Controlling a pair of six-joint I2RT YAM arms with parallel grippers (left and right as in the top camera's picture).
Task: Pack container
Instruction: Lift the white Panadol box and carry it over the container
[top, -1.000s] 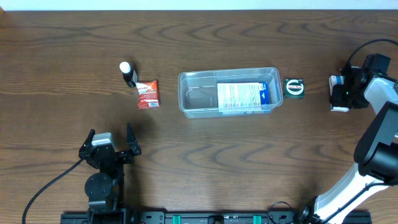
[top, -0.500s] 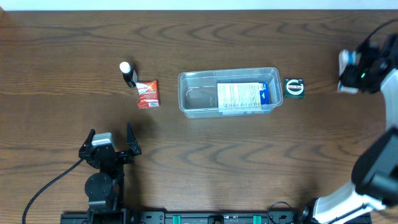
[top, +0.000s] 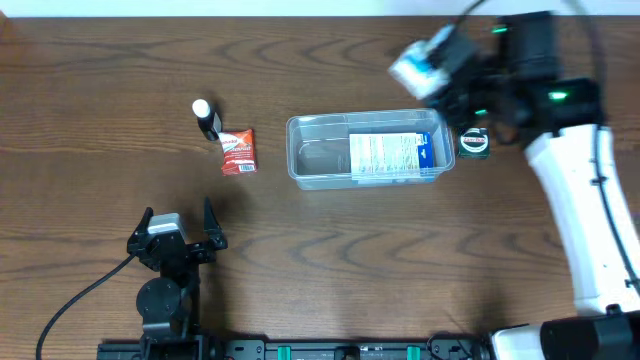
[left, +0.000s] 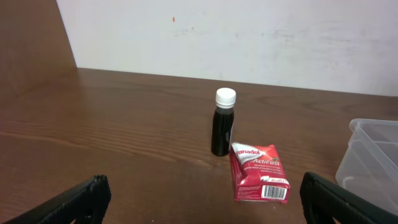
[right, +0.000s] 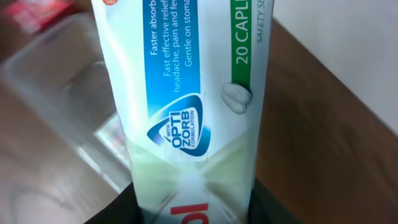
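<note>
- Step in hand: carrying an item to the tub. The right gripper (top: 452, 72) is clamped on a white, blue and green caplet box (right: 186, 93), held above the table just beyond the far right corner of the container (top: 296, 150).
- The container sits mid-table with one box (top: 385, 153) already lying in its right half.
- The left gripper (top: 178, 218) is parked with jaws wide, holding nothing.
- Next move, as I judge it: bring the box over the free left half, lower, release.
- Bottle (left: 223, 122) and red packet (left: 258, 173) not yet packed.

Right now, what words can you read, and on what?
"OPTI ZORB", "20 CAPL", "Faster absorb": white box in the right claw.
"anadol ActiFast": red pack.
The box in the container and the green item: too small to read.
</note>
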